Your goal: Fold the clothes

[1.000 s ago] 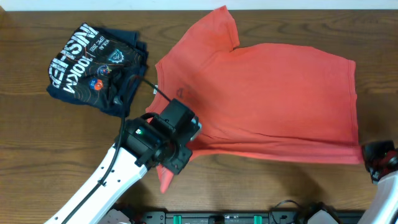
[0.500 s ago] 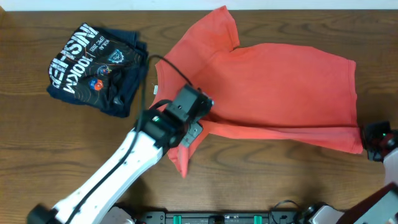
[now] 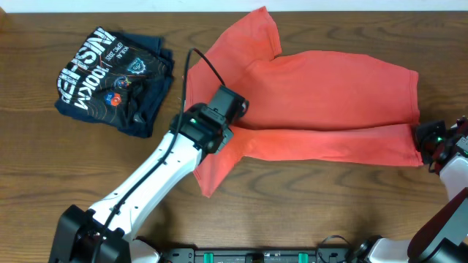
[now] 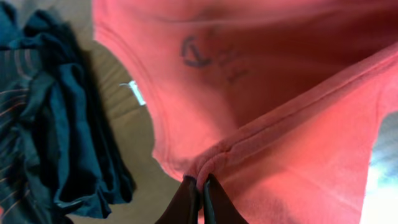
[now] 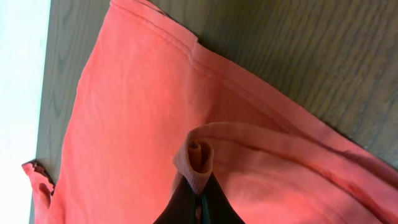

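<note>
An orange-red T-shirt (image 3: pixel 329 102) lies spread on a wooden worktop (image 3: pixel 314 212), stretched between two sets of robot fingers. The left fingers (image 4: pixel 189 200) are clamped on a bunched seam just below the collar. The right fingers (image 5: pixel 186 202) pinch a rolled bit of hem at the opposite end. Gripping both ends probably lets the long edge between them lift evenly and fold over the shirt's body. A navy shirt (image 3: pixel 113 80), already folded, sits beside the left fingers, clear of the fold.
</note>
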`<state>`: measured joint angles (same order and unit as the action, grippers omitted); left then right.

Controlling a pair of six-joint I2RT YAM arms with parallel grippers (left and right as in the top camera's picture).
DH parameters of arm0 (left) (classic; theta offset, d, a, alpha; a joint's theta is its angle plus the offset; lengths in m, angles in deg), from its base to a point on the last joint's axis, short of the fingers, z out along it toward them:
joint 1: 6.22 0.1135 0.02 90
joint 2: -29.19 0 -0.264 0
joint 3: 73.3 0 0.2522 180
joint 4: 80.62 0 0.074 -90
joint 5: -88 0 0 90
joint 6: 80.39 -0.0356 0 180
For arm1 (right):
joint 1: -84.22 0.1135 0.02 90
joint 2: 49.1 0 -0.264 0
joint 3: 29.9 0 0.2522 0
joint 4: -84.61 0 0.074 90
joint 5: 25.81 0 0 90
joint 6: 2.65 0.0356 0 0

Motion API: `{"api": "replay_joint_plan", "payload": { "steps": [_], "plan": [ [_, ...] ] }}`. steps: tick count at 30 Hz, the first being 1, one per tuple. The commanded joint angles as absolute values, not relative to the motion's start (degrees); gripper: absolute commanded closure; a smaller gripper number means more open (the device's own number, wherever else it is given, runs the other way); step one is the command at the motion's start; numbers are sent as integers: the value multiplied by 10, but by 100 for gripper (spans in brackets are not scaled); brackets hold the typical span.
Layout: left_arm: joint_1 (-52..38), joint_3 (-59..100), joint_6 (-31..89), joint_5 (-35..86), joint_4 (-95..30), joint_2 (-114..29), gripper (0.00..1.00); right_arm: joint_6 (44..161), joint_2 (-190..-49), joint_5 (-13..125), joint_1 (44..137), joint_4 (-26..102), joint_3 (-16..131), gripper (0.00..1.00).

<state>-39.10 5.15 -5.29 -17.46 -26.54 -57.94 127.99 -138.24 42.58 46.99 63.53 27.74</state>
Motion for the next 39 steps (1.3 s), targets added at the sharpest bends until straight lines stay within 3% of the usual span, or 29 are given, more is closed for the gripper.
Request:
{"api": "replay_joint_plan", "payload": {
  "steps": [1,15,16,20,21,24,28,34,39],
  "plan": [
    [-377,53,-58,-192,-279,-579,94,1295,-1387,445,476,638,284,98],
    [-375,53,-61,-177,-328,-613,94,1298,-1391,497,475,649,284,95],
    [-375,53,-61,-177,-329,-620,94,1298,-1392,499,475,649,284,93],
    [-375,53,-61,-177,-349,-639,94,1297,-1393,503,475,655,284,59],
    [-375,53,-60,-177,-358,-641,88,1297,-1393,503,475,659,284,53],
    [-373,54,-55,-178,-373,-640,46,1277,-1393,503,475,668,284,43],
    [-364,66,-15,-177,-347,-629,20,1263,-1393,453,474,656,284,42],
    [-341,68,96,-164,-241,-610,11,1210,-1393,354,474,618,284,43],
    [-282,46,132,-18,-184,-610,11,1169,-1393,348,475,541,284,42]
  ]
}}
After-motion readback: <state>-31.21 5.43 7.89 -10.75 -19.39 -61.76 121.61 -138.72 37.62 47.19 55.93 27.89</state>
